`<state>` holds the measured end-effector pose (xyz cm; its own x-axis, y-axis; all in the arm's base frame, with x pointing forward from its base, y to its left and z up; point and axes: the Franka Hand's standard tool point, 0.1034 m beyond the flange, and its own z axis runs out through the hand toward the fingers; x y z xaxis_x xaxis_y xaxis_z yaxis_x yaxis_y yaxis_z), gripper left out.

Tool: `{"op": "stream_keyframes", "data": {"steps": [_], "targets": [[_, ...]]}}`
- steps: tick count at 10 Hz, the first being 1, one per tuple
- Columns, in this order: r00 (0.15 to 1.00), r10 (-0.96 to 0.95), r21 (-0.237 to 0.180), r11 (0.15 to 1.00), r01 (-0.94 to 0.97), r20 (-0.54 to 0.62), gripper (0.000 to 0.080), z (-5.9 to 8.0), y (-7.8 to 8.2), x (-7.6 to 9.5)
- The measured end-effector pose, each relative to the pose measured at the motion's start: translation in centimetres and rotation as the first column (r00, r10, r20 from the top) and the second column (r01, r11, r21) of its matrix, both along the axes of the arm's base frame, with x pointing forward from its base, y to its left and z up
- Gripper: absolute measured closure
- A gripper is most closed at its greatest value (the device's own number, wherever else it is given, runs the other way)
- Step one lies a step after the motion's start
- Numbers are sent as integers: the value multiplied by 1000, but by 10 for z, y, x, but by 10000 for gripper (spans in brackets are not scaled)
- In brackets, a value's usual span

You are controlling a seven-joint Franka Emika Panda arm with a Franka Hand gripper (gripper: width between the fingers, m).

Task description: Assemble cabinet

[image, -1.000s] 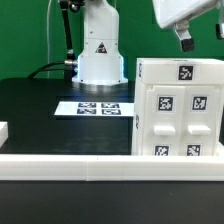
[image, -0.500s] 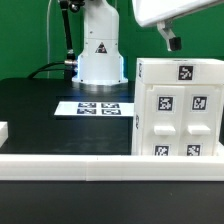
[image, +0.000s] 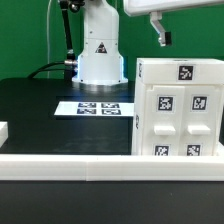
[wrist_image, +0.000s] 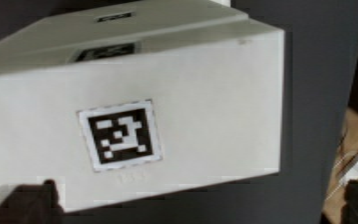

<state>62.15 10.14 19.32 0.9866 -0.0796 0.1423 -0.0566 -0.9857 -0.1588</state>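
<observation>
The cabinet (image: 180, 108) is a large white box at the exterior view's right, with two doors and four tags on its near face and one tag near its top edge. My gripper (image: 160, 38) hangs in the air above the cabinet and touches nothing. In the wrist view the cabinet's white top (wrist_image: 176, 90) with its black-and-white tag fills the picture. My gripper (wrist_image: 194, 205) is open and empty there. One dark fingertip (wrist_image: 25, 203) shows over the cabinet's edge, and the other sits at the far side of the picture.
The marker board (image: 98, 108) lies flat on the black table in front of the white robot base (image: 100, 55). A long white rail (image: 90, 165) runs along the near edge. A small white piece (image: 3, 131) sits at the exterior view's left edge.
My gripper has turned above the cabinet, almost in place. The cabinet has not moved.
</observation>
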Motion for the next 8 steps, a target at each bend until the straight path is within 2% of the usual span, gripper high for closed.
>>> {"op": "stream_keyframes", "data": {"steps": [3,4,6,7,8], "targets": [[982,189,-43,981,-187,30,2,-1,-3,1],[953,300,-71,952,-297,39,2,-1,-6,1],[843,536,-141,838,-528,30,2,-1,-12,1],[799,601,-168,790,-590,19,2,-2,-10,0],[722,692,-198,708,-678,0,2,-2,-9,-1]]}}
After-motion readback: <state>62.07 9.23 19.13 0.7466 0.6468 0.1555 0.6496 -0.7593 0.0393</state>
